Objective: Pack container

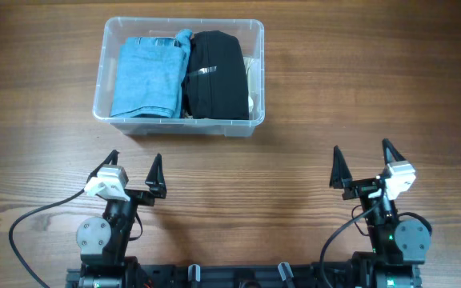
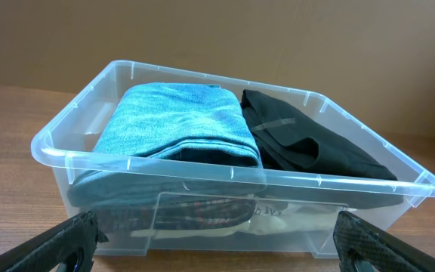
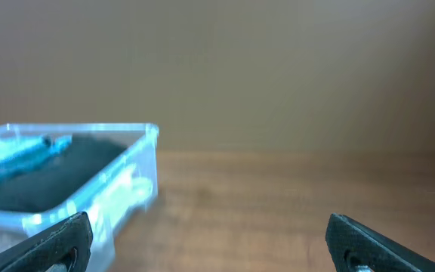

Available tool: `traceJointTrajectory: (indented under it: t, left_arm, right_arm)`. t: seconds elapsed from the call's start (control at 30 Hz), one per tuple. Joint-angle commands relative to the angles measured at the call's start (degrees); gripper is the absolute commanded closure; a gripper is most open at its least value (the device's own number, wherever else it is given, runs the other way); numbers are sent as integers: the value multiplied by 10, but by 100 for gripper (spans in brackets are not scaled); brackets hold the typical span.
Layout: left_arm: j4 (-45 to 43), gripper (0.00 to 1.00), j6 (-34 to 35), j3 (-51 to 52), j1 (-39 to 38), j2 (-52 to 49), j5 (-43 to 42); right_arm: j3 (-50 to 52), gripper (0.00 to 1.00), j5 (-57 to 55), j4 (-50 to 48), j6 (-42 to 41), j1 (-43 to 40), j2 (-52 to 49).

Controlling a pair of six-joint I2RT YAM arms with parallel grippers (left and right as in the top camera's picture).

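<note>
The container (image 1: 179, 128) is sitting on the table (image 1: 294, 96) in the upper left-centre of the overhead frame. It is holding a folded blue garment (image 1: 146, 76) on the left and a black garment (image 1: 214, 76) on the right. Through the front wall, paler fabric (image 2: 225, 215) is showing beneath them, too murky to identify. The left gripper (image 1: 134, 166) and right gripper (image 1: 362, 158) are above the table near the bottom edge, well apart from the container, jaws spread wide and empty. In the right wrist view the container is showing blurred, running off the lower left edge.
</note>
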State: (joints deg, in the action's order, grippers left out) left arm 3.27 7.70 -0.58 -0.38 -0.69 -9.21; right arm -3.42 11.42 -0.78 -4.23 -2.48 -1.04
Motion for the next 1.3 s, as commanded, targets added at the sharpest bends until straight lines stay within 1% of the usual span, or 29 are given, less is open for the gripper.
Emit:
traceJointTrajectory:
  t: [0.0, 0.17, 0.37, 1.27]
  left_arm:
    - [3, 0, 5, 3, -1, 5, 6]
    - [3, 0, 5, 3, -1, 5, 6]
    - [3, 0, 5, 3, -1, 5, 6]
    - [3, 0, 5, 3, -1, 5, 6]
  right_arm:
    - [24, 0, 18, -6, -4, -5, 9]
    - [31, 0, 15, -4, 1, -4, 9]
    - [31, 0, 12, -2, 58, -4, 9]
    - [31, 0, 0, -1, 57, -4, 8]
